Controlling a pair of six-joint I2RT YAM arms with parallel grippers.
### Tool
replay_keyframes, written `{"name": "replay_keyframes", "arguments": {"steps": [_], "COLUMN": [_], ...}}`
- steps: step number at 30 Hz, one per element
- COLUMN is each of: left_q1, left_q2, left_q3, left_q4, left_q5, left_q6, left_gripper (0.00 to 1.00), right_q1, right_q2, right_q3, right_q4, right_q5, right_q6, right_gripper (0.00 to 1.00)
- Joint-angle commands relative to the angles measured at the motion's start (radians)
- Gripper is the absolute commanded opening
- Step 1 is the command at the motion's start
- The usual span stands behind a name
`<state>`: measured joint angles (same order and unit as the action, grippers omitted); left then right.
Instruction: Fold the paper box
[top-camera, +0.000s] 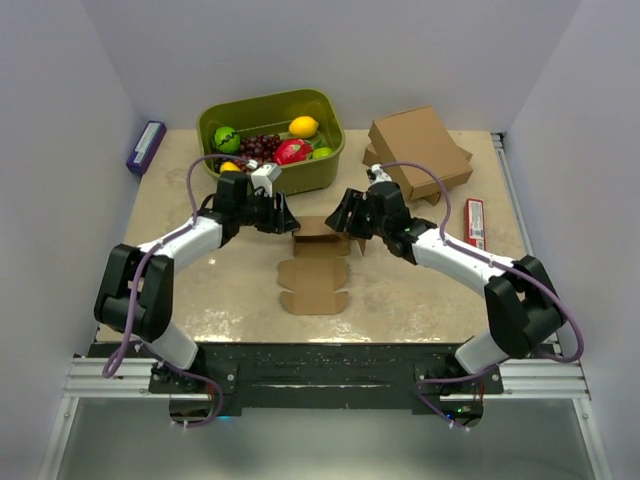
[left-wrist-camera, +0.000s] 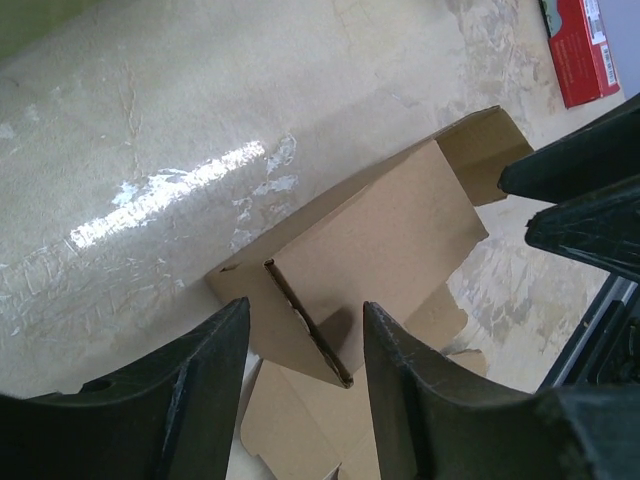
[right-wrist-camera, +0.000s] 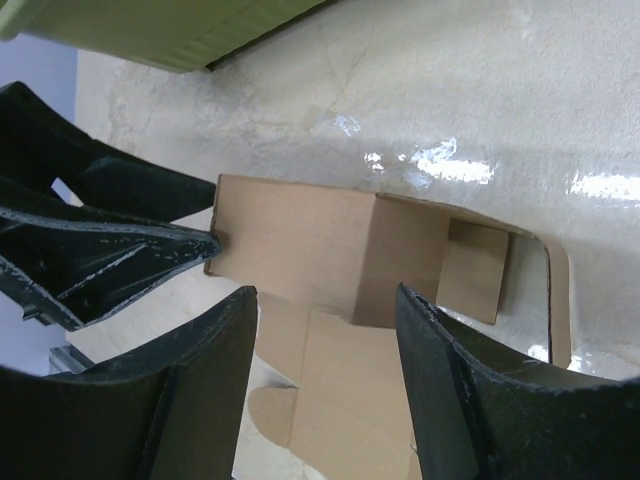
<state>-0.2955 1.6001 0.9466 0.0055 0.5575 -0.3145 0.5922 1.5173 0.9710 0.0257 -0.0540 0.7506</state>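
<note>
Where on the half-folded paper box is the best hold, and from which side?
Probably the upright end walls of the paper box, left claw from the left, right claw from the right. Each wall stands as a thin edge that fits inside an open claw; the near flaps lie flat on the table, offering nothing to pinch.

The left arm (top-camera: 185, 243) and the right arm (top-camera: 455, 255) are stretched forward and bent inward at the elbows; the left gripper (top-camera: 283, 216) and the right gripper (top-camera: 340, 214) are turned to face each other, near but apart; the jaws of both are parted, with the tips tilted downward.
</note>
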Motion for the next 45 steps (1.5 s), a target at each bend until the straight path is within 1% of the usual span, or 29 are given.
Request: {"name": "replay_keyframes", "arguments": {"steps": [1, 3, 10, 15, 22, 25, 26, 28, 33, 36, 39, 41, 42, 43, 45], "left_q1": [0.007, 0.007, 0.007, 0.006, 0.007, 0.007, 0.007, 0.007, 0.007, 0.007, 0.007, 0.007, 0.007, 0.007, 0.006], "left_q2": [0.017, 0.018, 0.032, 0.043, 0.046, 0.047, 0.047, 0.047, 0.047, 0.049, 0.049, 0.049, 0.049, 0.049, 0.049], "left_q3": [0.012, 0.012, 0.014, 0.014, 0.018, 0.018, 0.018, 0.021, 0.021, 0.023, 0.023, 0.023, 0.023, 0.023, 0.021], "left_q4": [0.016, 0.016, 0.017, 0.014, 0.008, 0.008, 0.008, 0.007, 0.004, 0.004, 0.002, 0.004, 0.002, 0.004, 0.004], "left_q5": [0.032, 0.033, 0.042, 0.045, 0.047, 0.047, 0.047, 0.047, 0.05, 0.05, 0.051, 0.05, 0.05, 0.05, 0.051], "left_q6": [-0.005, -0.005, -0.006, -0.005, -0.001, -0.001, 0.0, 0.0, 0.002, 0.002, 0.002, 0.002, 0.002, 0.002, 0.0], "left_gripper": [0.51, 0.5, 0.41, 0.37, 0.36, 0.36, 0.36, 0.36, 0.35, 0.35, 0.35, 0.35, 0.35, 0.35, 0.35], "right_q1": [-0.005, -0.009, -0.029, -0.037, -0.055, -0.057, -0.057, -0.058, -0.06, -0.06, -0.061, -0.061, -0.061, -0.06, -0.06], "right_q2": [0.041, 0.061, 0.104, 0.118, 0.139, 0.153, 0.155, 0.156, 0.168, 0.179, 0.181, 0.169, 0.162, 0.153, 0.116], "right_q3": [-0.009, -0.012, -0.038, -0.078, -0.144, -0.153, -0.164, -0.184, -0.203, -0.206, -0.212, -0.216, -0.216, -0.216, -0.219], "right_q4": [0.079, 0.092, 0.169, 0.267, 0.456, 0.509, 0.525, 0.572, 0.617, 0.631, 0.634, 0.625, 0.617, 0.593, 0.567], "right_q5": [-0.059, -0.061, -0.109, -0.133, -0.193, -0.213, -0.214, -0.221, -0.224, -0.228, -0.218, -0.21, -0.202, -0.195, -0.167], "right_q6": [0.03, 0.035, 0.065, 0.098, 0.167, 0.182, 0.197, 0.214, 0.259, 0.266, 0.265, 0.251, 0.244, 0.219, 0.193], "right_gripper": [0.6, 0.59, 0.57, 0.56, 0.51, 0.45, 0.39, 0.36, 0.22, 0.19, 0.18, 0.21, 0.24, 0.37, 0.54]}}
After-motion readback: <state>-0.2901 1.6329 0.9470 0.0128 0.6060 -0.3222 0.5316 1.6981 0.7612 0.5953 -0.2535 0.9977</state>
